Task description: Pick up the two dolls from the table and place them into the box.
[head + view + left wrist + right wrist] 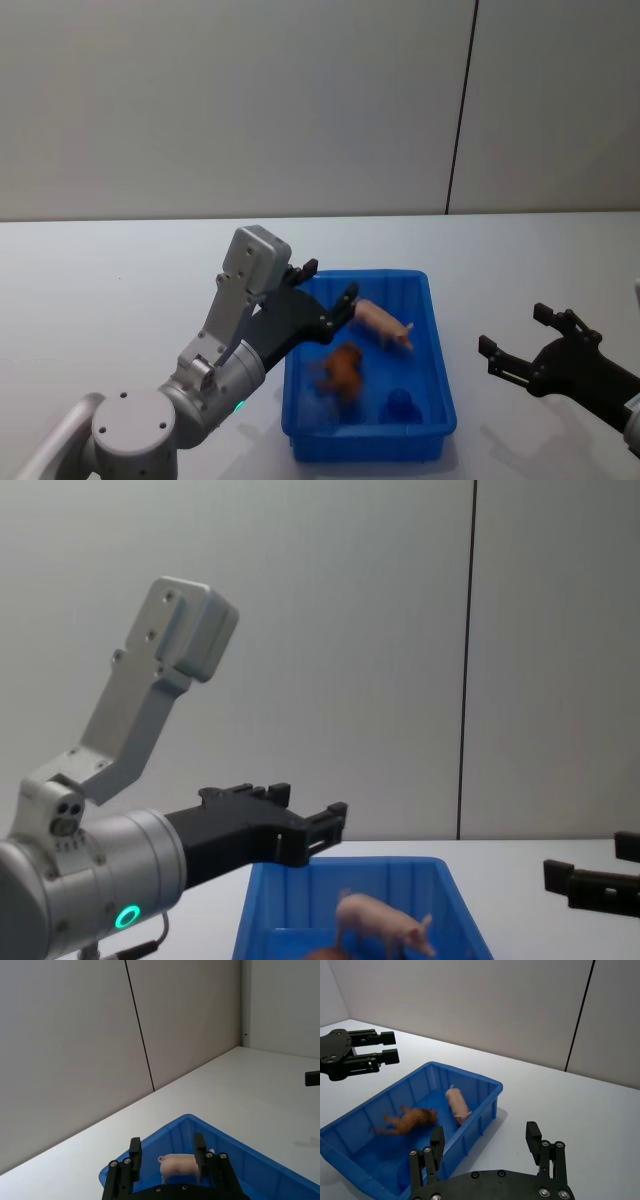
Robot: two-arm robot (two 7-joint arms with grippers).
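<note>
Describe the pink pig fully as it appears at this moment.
The pale pink pig is a small smooth toy that looks like plastic, with four legs, a snout and a curled tail. It stands upright on the floor of the blue box, toward the far end, apart from the blurred brown doll. The open left gripper hangs above the box without touching it.

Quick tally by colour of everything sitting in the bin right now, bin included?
Pink: 1, the pig doll, inside the box.
Brown: 1, the brown doll, blurred, also inside the box.
Blue: 1, the box itself. A small dark blue shape on its floor near the front is too unclear to count.
Total: 3.
</note>
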